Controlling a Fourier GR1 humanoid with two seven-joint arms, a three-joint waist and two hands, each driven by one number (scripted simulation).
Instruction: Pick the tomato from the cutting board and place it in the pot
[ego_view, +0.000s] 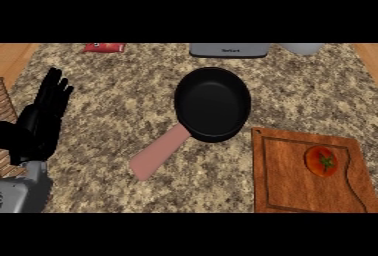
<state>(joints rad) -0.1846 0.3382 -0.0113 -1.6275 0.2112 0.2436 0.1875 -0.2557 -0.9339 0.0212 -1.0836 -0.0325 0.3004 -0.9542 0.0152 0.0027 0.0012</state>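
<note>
A red tomato (322, 161) with a green stem lies on the wooden cutting board (295, 190) at the lower right. Left of and beyond the board sits a black pan (212, 102) with a pink handle (159, 152) pointing toward the lower left; the pan holds nothing. My left hand (43, 120) stands at the far left edge, fingers straight and pointing up, far from the tomato and touching nothing. No right hand shows in the head view.
At the counter's far edge are a grey appliance (229, 50), a white vessel (301, 48) and a red packet (103, 47). Speckled granite counter (111, 100) lies between my hand and the pan. A brick-patterned surface (6, 107) shows at the left edge.
</note>
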